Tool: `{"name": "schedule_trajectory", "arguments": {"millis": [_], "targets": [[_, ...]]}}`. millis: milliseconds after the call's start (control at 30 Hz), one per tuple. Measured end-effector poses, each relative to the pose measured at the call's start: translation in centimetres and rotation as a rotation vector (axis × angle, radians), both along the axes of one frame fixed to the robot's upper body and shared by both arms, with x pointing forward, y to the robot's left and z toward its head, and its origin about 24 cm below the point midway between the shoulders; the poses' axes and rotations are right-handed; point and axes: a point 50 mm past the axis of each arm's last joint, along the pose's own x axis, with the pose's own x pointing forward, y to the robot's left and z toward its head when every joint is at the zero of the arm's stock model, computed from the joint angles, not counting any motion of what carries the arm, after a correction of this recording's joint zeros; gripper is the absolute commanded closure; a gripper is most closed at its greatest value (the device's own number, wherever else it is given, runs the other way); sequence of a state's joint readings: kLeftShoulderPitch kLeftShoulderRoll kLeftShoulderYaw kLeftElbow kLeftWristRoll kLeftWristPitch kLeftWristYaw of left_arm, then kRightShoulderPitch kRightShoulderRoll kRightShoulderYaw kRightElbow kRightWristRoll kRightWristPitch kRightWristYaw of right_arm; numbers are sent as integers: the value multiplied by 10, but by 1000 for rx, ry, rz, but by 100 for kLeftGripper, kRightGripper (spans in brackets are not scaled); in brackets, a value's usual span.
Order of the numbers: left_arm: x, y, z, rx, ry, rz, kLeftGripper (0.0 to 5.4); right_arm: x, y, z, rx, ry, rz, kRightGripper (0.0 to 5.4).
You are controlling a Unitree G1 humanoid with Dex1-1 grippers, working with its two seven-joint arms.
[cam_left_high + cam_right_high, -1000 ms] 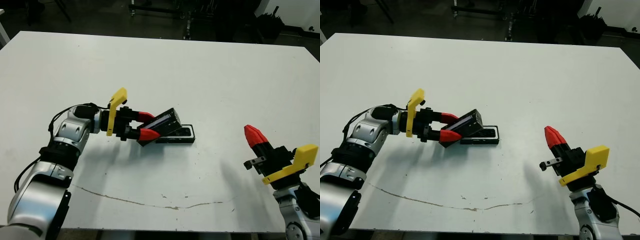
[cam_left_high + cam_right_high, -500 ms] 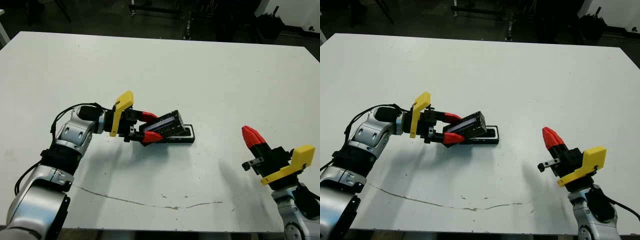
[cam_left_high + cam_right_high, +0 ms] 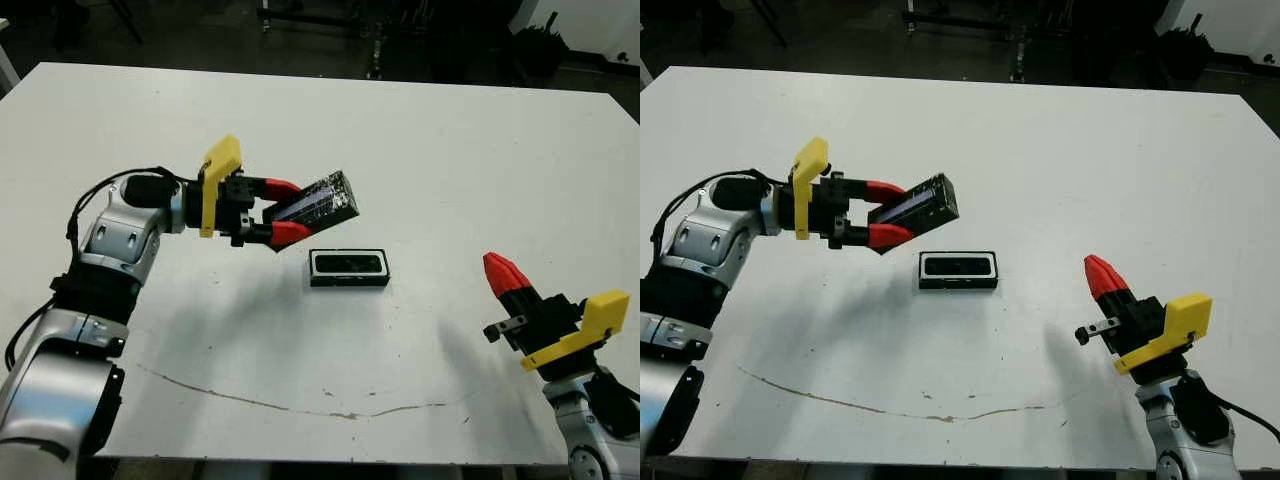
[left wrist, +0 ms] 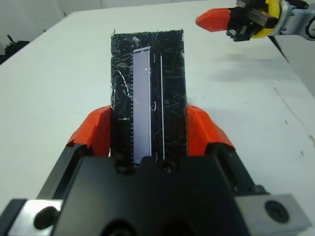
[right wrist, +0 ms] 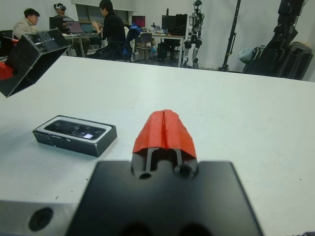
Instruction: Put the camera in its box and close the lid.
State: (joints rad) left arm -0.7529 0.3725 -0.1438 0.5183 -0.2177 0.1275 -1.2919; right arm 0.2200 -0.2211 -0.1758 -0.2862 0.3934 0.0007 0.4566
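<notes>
From the left eye view, the left claw (image 3: 275, 211) is clamped on the lid (image 3: 318, 198), holding it in the air, tilted, above and to the left of the box (image 3: 348, 268). The box lies flat on the white desk (image 3: 420, 150), well apart from both claws, and a dark bar fills its white-lined well; this looks like the camera (image 3: 348, 263) already seated. The right claw (image 3: 508, 277) hovers to the right of the box, its two red fingers pressed together on nothing.

The right eye view shows the same layout: lid raised clear of the box, nothing touching the box.

In the left wrist view the lid sits lengthwise between the red fingers (image 4: 96, 132), its glossy, mottled face toward the wrist camera, with the far end sticking well out past the tips.

In the right wrist view the box is near, off to one side of the closed fingers, with the camera's shiny top visible inside and the lid hanging beyond it; people sit at tables far behind.

The risk from here, as I judge it, is the lid coming down skewed. Gripped by its long edges and tilted, it could land on one rim and push the unheld box across the desk, or slip on the glossy face.
</notes>
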Motion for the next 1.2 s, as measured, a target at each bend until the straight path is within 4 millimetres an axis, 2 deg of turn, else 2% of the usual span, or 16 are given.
{"name": "schedule_trajectory", "arguments": {"millis": [233,667,1000,1200], "targets": [[-1,-3,-14,25,35,-15,225,0,0,0,-5,1,-1,540],[1,-5,-22,25,15,22,225,0,0,0,-6,1,-4,540],[6,1,-48,65,138,94,225,0,0,0,-3,1,3,540],[8,1,-50,76,141,82,225,0,0,0,-3,1,4,540]]}}
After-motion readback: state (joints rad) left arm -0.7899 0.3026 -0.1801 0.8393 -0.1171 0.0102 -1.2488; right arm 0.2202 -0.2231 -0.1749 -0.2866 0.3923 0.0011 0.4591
